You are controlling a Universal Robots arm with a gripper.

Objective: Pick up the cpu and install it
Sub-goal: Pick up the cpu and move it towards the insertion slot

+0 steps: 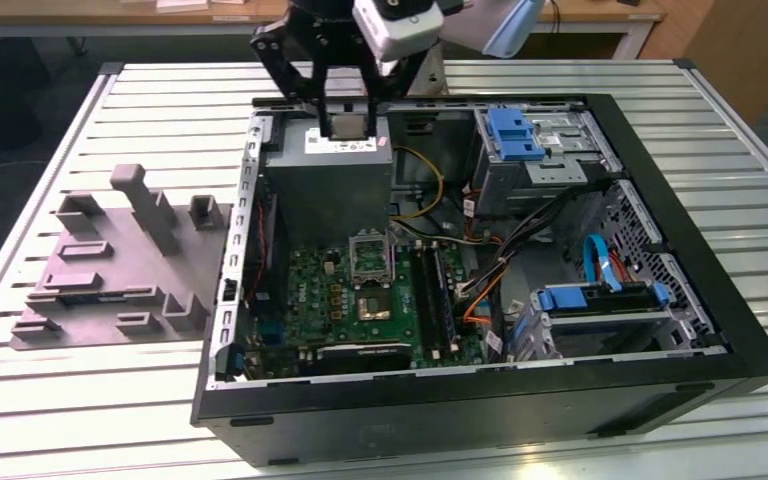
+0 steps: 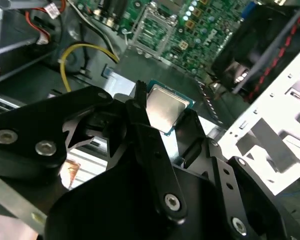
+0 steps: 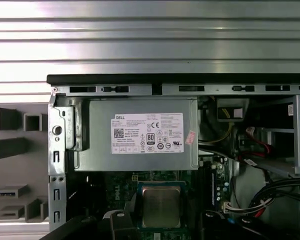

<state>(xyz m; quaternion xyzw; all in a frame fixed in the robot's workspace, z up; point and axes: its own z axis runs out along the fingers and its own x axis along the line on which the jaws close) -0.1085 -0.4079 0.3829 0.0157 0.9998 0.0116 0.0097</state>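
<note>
The cpu (image 1: 348,127) is a small, flat, square chip with a silvery-grey metal top. In the second wrist view the cpu (image 2: 165,111) shows a thin bluish-green rim round the metal plate, with the top catching a dull sheen. The first wrist view shows the cpu (image 3: 161,206) almost face-on, its top turned toward the camera and its edges square to the case walls. It rests on no surface. The gripper (image 1: 348,125) pinches it by two opposite edges and holds it in the air over the grey power supply box (image 1: 335,180), near the far edge of the open computer case (image 1: 704,300).
</note>
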